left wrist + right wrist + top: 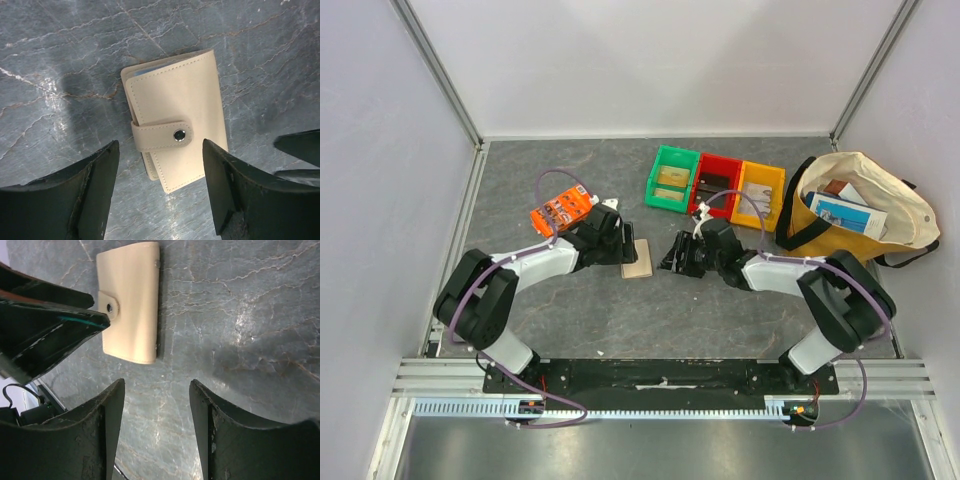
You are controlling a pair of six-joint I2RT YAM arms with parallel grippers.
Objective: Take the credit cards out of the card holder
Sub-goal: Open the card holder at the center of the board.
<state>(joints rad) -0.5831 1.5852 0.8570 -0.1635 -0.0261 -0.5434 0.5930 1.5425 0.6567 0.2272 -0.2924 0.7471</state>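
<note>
Only one card holder [637, 258] is on the grey table [620, 320]. It lies flat and shut near the middle, between the two grippers. Its long side runs from the far end of the table toward the arms, tipped a little. One small tab with one round snap is buttoned across its top face. In the left wrist view the tab comes round the left long edge. A thin blue strip peeks out at one short end. It belongs to the credit cards [145, 71], but how many there are cannot be told. The left gripper [620, 240] hangs right over the holder with its two fingers spread, one on each side, not pinching it. The right gripper [678, 256] sits just beside the holder, its fingers spread too, with only bare table between them. At the back stand three bins, one green [672, 178], one red [715, 185] and one yellow [760, 195], next to one cloth bag [855, 205]. One orange packet [560, 212] lies near the left arm.
</note>
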